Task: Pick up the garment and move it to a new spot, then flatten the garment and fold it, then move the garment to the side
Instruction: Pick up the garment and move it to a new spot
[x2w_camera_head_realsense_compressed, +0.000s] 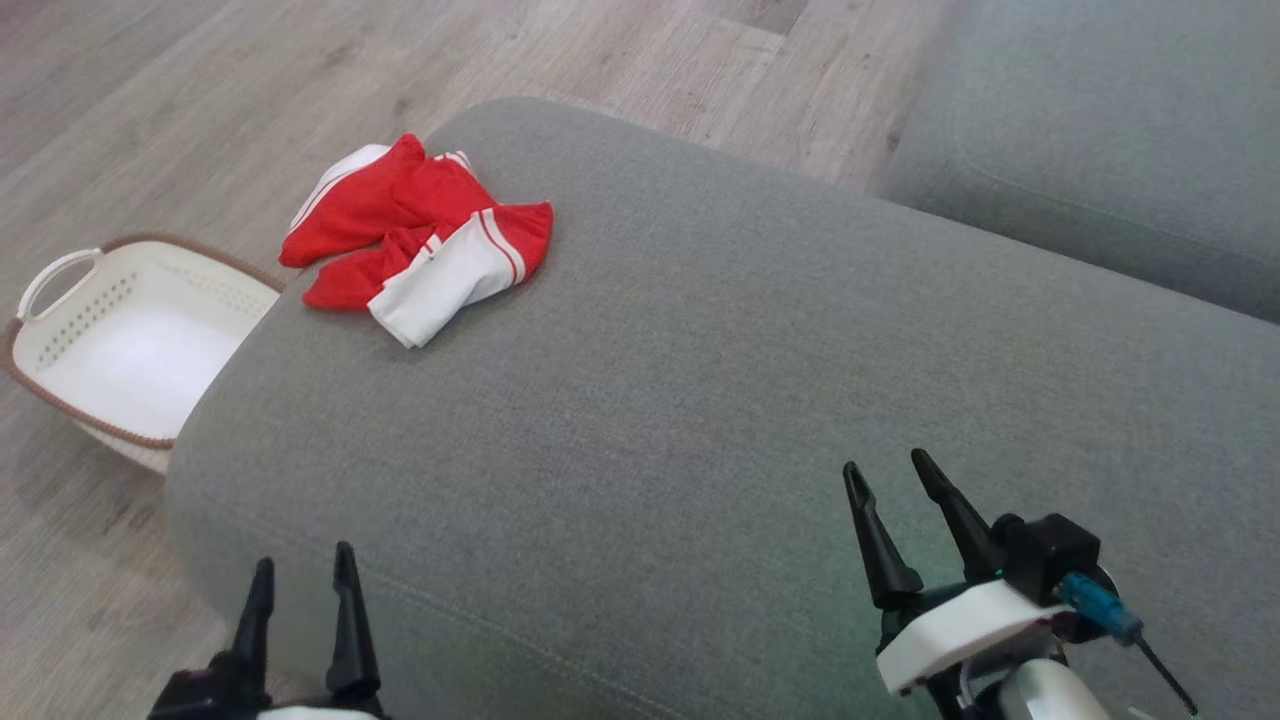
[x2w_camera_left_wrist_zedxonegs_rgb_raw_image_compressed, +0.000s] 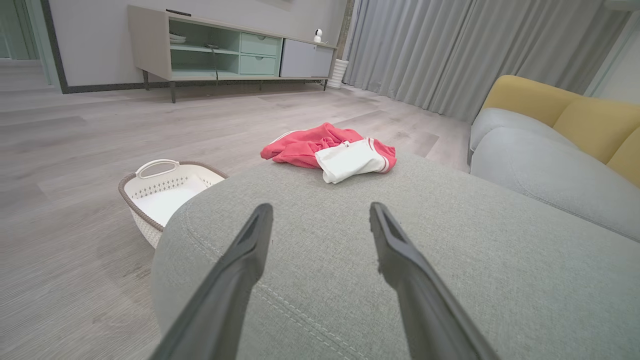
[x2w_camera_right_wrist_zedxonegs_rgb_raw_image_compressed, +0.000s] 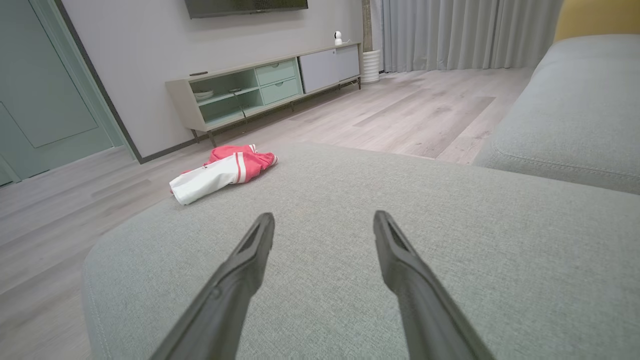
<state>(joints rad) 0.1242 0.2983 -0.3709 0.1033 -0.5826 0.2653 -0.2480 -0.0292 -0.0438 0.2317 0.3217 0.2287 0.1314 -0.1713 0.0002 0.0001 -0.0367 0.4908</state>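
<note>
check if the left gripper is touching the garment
Apart. The head view shows bare cushion between the left gripper and the garment at the far corner.

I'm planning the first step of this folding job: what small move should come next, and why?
Probably reach the left gripper forward toward the garment. It lies crumpled at the far left corner of the gray cushion, untouched, nearer that arm's side than the right gripper. Both grippers are open and empty at the near edge.

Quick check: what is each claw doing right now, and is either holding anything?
Left claw: open, holding nothing.
Right claw: open, holding nothing; the garment lies well apart from both.
</note>
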